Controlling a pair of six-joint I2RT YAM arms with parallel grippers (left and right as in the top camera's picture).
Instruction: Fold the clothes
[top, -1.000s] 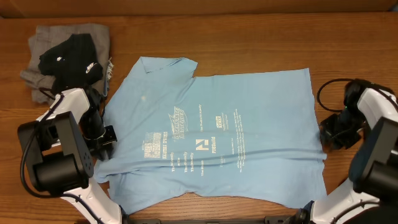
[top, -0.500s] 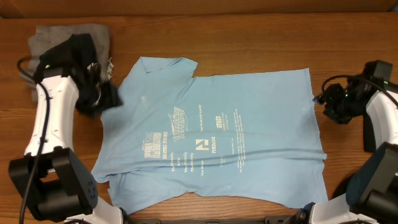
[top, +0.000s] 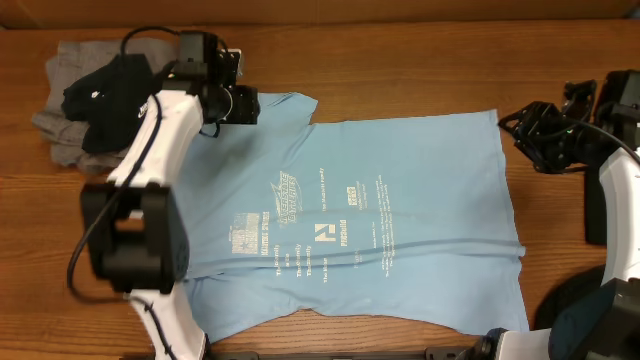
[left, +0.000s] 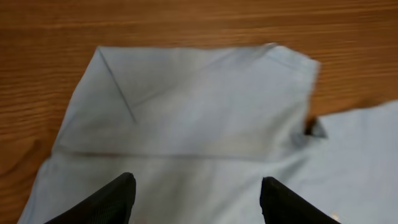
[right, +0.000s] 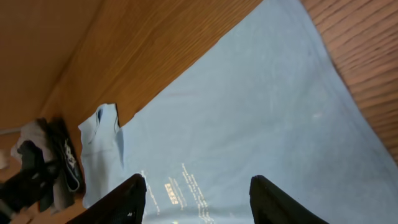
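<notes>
1. Overhead view: a light-blue T-shirt lies spread flat, print up, on the wooden worktop.
2. The left fingers stand apart, empty, over its folded sleeve.
3. The right fingers are spread too, holding nothing, near the shirt's far right corner.
4. Dark and grey clothes sit piled beside the left arm.

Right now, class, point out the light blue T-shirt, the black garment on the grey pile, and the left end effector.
light blue T-shirt (top: 400, 190): overhead view, plain cloth beside the print.
black garment (top: 105, 95): overhead view, its middle.
left end effector (left: 199, 199): left wrist view, midway between its fingertips.
</notes>
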